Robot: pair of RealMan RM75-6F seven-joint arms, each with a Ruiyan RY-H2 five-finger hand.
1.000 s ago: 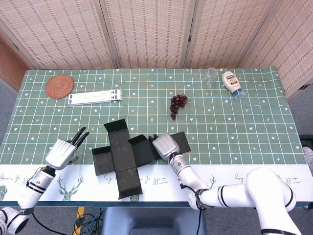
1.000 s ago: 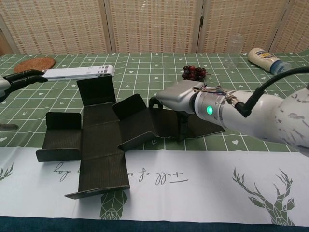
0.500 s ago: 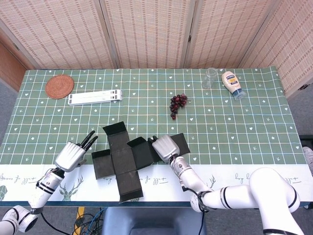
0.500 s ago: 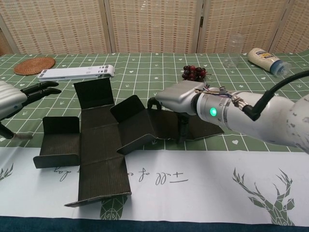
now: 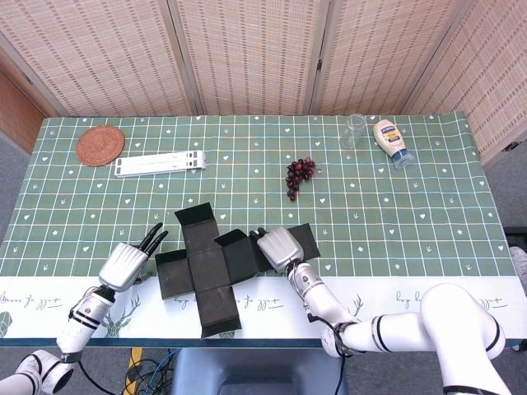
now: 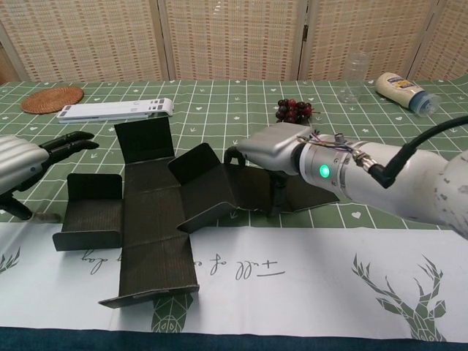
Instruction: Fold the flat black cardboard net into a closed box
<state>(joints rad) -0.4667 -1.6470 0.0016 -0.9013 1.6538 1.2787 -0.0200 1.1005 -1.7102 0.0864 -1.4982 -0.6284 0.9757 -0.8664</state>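
**Net half-raised, right hand pressing, left hand free**

Net (image 5: 216,263) lies near the front edge of the table (image 5: 412,206), part on the green cloth, part on the white strip w/ deer prints. Head view gives the cross shape: long middle strip running front to back, side panels left and right. Chest view shows what the top-down one flattens: back flap (image 6: 145,140) stands nearly upright, left panel's end wall is up, and the panel right of centre is tilted into a ridge.

Right hand (image 5: 280,245) sits palm-down over the net's right panel. Chest view shows its fingers (image 6: 277,194) pointing down onto the cardboard, pressing, not wrapped round anything; green light on the wrist, seen only from there.

Left hand (image 5: 124,263) is just left of the net, apart from it, fingers stretched and spread, holding nothing. In chest view it's cut by the frame edge.

Further back, well apart: coaster (image 5: 100,145), white stand (image 5: 160,164), grapes (image 5: 300,174), glass (image 5: 354,130), mayo bottle (image 5: 390,141). Screen (image 5: 247,53) behind.
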